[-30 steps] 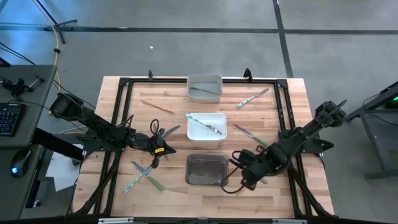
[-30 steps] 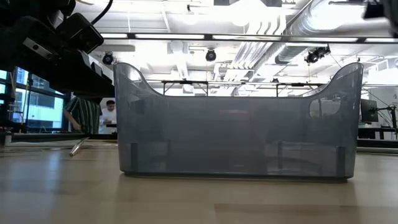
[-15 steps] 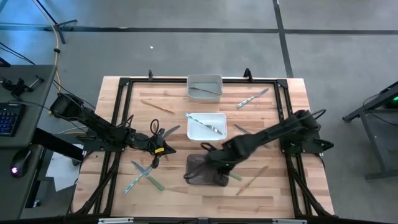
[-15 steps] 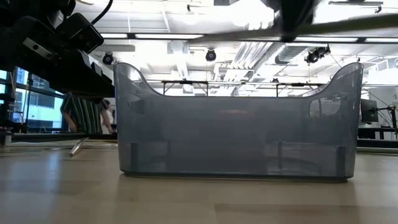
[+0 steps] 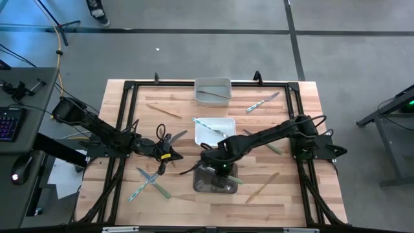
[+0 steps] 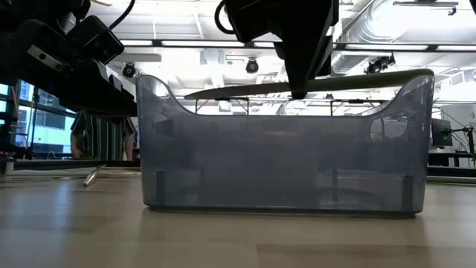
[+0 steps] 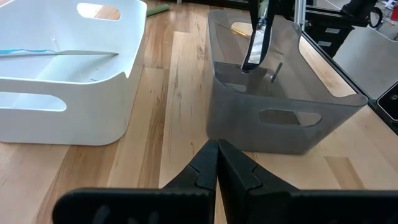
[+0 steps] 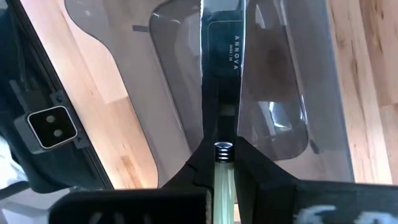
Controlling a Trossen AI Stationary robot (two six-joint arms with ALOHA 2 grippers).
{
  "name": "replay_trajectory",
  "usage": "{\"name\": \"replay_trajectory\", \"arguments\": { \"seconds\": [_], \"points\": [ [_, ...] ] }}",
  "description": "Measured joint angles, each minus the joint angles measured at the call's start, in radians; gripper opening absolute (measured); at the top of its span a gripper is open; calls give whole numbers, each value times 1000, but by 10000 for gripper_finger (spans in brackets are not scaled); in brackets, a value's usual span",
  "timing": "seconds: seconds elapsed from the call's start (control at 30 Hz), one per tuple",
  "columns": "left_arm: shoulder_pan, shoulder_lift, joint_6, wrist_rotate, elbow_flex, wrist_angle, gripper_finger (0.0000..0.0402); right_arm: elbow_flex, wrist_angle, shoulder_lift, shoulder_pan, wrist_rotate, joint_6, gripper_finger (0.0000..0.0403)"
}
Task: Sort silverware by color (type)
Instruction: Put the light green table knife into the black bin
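My right gripper [image 5: 220,169] hangs over the dark grey bin [image 5: 215,177], shut on a green-handled knife [image 6: 245,89] that lies roughly level just above the bin's rim [image 6: 282,112]. Its grey blade [image 8: 221,56] reaches out ahead of the fingers in the right wrist view. My left gripper [image 5: 169,155] is shut with nothing in it, low over the table left of that bin. Other silverware lies on the wood: a crossed pair [image 5: 150,182], a tan piece [image 5: 163,110], a blue knife [image 5: 262,102], a tan piece [image 5: 262,188]. My right gripper pinches the knife between its two fingers where the blade meets the green handle [image 8: 222,177]. The fingers [image 6: 300,88] come from above, pointing down, and lie across the knife. The knife is lifted clear over the dark bin, nearly level, its handle end [image 6: 387,77] slightly higher.
A white bin [image 5: 214,131] with a blue-handled knife stands just beyond the dark bin. A light grey bin [image 5: 213,90] with one utensil stands at the far edge. A green piece [image 5: 272,147] lies under the right arm. A black frame [image 5: 123,129] borders the table.
My right gripper has swung from the table's near right toward the left, sinking a little and rolling, and now stands over the dark bin. The green-handled knife came with it and now shows above the bin's rim in the low view.
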Motion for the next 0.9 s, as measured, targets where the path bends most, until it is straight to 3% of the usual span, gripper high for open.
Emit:
{"name": "replay_trajectory", "arguments": {
  "seconds": [0.9],
  "points": [
    [0,0,-1,0,0,0,0,-9,10,66,-16,-55,13,10]
  ]
}}
